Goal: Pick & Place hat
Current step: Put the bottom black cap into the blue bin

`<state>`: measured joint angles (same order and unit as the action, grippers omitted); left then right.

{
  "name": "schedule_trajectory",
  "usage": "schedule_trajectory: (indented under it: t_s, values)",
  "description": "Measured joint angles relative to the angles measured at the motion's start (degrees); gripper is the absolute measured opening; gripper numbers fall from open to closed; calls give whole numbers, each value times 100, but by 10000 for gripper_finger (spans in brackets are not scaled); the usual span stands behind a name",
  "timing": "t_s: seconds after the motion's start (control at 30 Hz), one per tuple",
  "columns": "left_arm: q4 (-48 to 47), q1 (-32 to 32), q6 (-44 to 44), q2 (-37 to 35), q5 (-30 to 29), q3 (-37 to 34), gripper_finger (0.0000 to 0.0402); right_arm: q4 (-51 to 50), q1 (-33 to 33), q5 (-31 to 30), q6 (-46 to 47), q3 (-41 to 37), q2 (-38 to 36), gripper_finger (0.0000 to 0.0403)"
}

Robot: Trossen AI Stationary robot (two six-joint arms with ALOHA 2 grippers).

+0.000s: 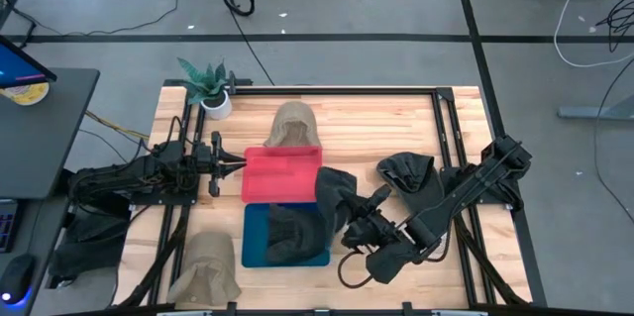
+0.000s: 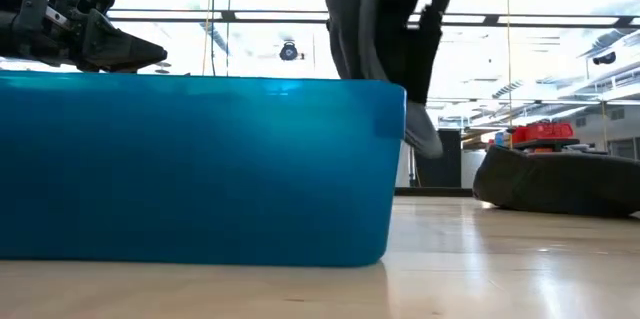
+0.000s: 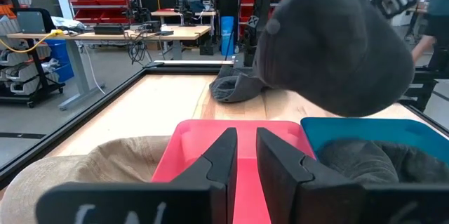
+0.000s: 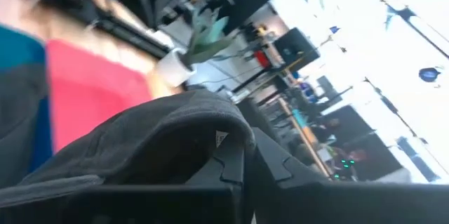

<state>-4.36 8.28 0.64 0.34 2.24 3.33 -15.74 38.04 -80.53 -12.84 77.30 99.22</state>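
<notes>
Blue bin (image 2: 200, 169), dark hat (image 1: 332, 195) above, right hand (image 1: 349, 219) clamping it

Hat-filled blue bin (image 1: 256, 247), red bin (image 1: 282, 172) clear

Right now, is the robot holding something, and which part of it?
Yes. The right end effector holds a dark hat by its edge, above the blue bin. The left end effector holds nothing.

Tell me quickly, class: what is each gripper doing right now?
Left gripper: slightly open, holding nothing, at the red tray.
Right gripper: shut on the dark hat, above the blue bin.
</notes>
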Motion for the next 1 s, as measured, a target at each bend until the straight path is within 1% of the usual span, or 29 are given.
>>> schedule_trajectory:
  t_s: [0.13, 0.27, 0.5, 0.67, 0.83, 1.0]
  values:
    - [0, 1, 0, -1, 0, 0, 58, 881, -2, -70, -768, 0, 0, 4]
    - [1, -1, 0, 0, 0, 0, 58, 1659, -2, 6, -1155, 0, 0, 4]
    - [0, 1, 0, -1, 0, 0, 58, 2821, -128, 480, -1597, 0, 0, 4]
    - [0, 0, 0, 1, 0, 0, 58, 3715, -227, 960, -1841, 0, 62, 4]
    - [1, 0, 0, 1, 0, 0, 58, 4912, -306, 1426, -2343, 0, 391, 4]
    - [0, -1, 0, 2, -1, 0, 58, 5954, -504, 1860, -2470, -2, 824, 4]
